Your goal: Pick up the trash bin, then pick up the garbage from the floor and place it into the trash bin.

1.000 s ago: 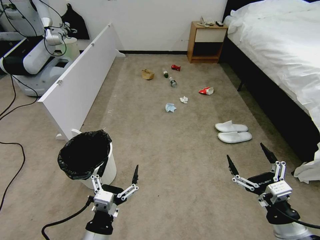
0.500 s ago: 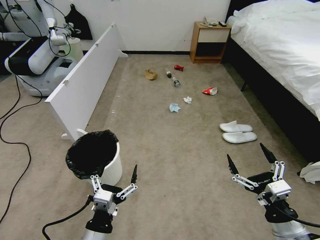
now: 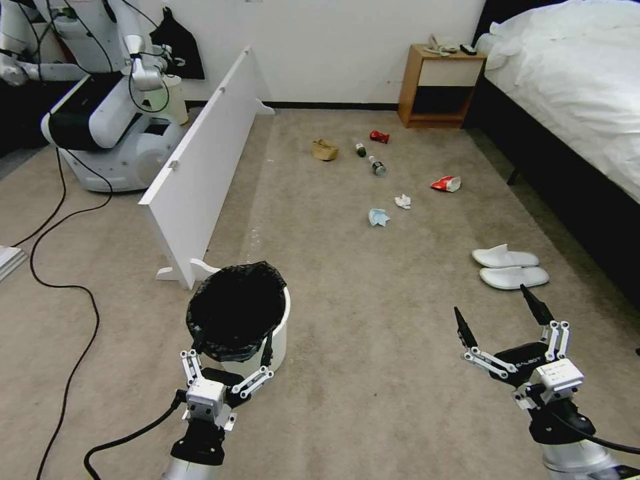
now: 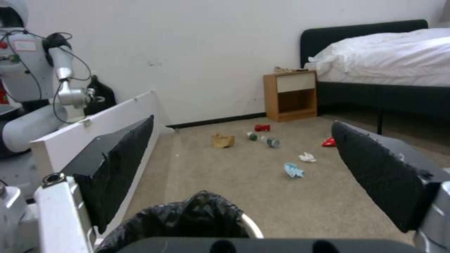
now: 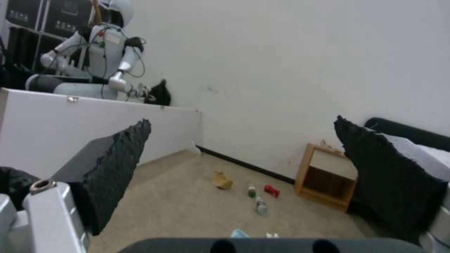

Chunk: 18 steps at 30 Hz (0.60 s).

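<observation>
The trash bin [image 3: 279,335], white with a black bag folded over its rim, stands on the carpet right in front of my left gripper [image 3: 233,343]. That gripper is open, its fingers reaching either side of the bin's near rim [image 4: 187,219]. My right gripper [image 3: 490,301] hangs open over bare carpet. Garbage lies ahead: two white slippers [image 3: 507,257], a blue mask [image 3: 378,217], a tissue [image 3: 403,201], a red-white packet [image 3: 445,183], two bottles [image 3: 378,166], a red wrapper [image 3: 379,137] and a tan paper bag [image 3: 325,150].
A long white board [image 3: 207,167] stands on edge left of the bin. Behind it is another robot [image 3: 107,113], and a black cable [image 3: 63,293] snakes over the floor. A wooden nightstand [image 3: 440,87] and a bed [image 3: 580,100] are at the right.
The whole picture has shifted to the right, so the camera has moved. The bin now sits directly before my left gripper instead of off to its left. Both grippers stay open.
</observation>
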Tool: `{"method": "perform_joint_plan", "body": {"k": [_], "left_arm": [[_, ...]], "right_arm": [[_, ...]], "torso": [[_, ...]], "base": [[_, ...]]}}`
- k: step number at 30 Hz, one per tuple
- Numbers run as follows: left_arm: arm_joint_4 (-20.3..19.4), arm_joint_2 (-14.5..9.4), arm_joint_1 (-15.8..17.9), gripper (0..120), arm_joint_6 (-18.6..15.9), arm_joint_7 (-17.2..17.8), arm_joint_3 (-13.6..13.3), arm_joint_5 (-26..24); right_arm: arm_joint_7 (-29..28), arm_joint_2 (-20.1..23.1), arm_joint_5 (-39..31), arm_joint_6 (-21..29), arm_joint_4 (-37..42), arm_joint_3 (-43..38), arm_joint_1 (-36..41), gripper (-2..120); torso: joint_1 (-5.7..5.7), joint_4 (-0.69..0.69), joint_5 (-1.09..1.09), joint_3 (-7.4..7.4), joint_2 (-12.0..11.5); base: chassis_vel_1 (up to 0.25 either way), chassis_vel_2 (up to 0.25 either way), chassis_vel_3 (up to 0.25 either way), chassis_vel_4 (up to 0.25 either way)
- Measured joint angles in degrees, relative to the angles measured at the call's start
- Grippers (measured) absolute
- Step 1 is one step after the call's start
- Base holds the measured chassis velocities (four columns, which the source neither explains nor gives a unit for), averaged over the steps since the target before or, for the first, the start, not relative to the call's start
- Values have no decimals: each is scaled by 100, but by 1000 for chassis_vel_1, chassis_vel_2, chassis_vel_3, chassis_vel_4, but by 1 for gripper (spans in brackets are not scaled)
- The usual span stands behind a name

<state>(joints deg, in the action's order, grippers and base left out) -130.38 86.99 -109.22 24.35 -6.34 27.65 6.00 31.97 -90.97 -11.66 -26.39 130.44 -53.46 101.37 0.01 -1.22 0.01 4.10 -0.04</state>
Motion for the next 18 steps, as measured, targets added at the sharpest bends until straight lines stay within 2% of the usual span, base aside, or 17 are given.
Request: {"method": "perform_joint_plan", "body": {"k": [4,18], "left_arm": [[2,2,-2,100,0,-11,-8,7],[8,27,-9,100,12,-22,-4,43]], "right_arm": [[5,5,16,-2,-3,-19,-4,100],[27,35,54,49,1,-26,-6,100]], "torso": [[0,0,0,0,0],[0,0,-2,0,0]], "base": [[-54,-52,39,33],[14,10,-14,-11]]}}
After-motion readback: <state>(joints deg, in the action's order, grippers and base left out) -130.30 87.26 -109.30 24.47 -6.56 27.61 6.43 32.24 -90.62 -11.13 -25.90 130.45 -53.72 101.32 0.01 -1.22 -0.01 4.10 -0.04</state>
